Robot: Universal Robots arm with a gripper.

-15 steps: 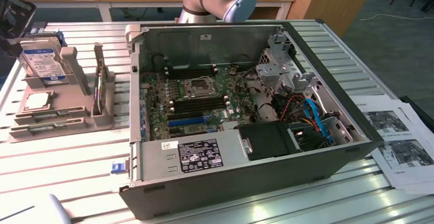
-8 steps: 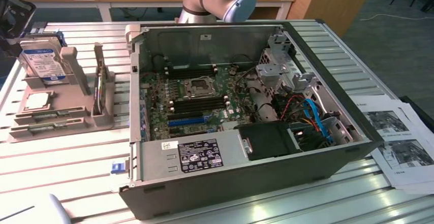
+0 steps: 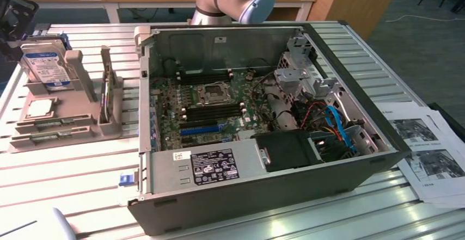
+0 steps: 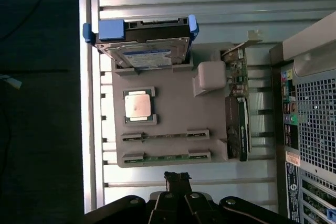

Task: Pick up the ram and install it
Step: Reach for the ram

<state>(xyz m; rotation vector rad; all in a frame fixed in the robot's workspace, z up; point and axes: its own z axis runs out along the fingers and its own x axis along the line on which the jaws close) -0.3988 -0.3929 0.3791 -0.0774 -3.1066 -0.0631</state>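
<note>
Two ram sticks stand edge-up in the slots of a grey holder (image 4: 173, 103): one ram stick (image 4: 165, 136) and a second ram stick (image 4: 165, 157) beside it. In the exterior view, this ram (image 3: 52, 123) lies at the holder's near end, at the view's left. My gripper (image 4: 177, 178) hovers high above the table just off the holder's ram end. Its black fingers are shut with nothing between them. The open computer case (image 3: 254, 115) lies on its side, with the motherboard (image 3: 210, 106) and its memory slots exposed.
The holder (image 3: 58, 115) also carries a silver hard drive (image 4: 144, 51) in blue rails, a processor (image 4: 138, 105) and an expansion card (image 4: 239, 114). The case's rear grille (image 4: 315, 108) is close to the holder. Printed sheets (image 3: 425, 153) lie at the exterior view's right. The table's edge (image 4: 86, 129) runs past the holder.
</note>
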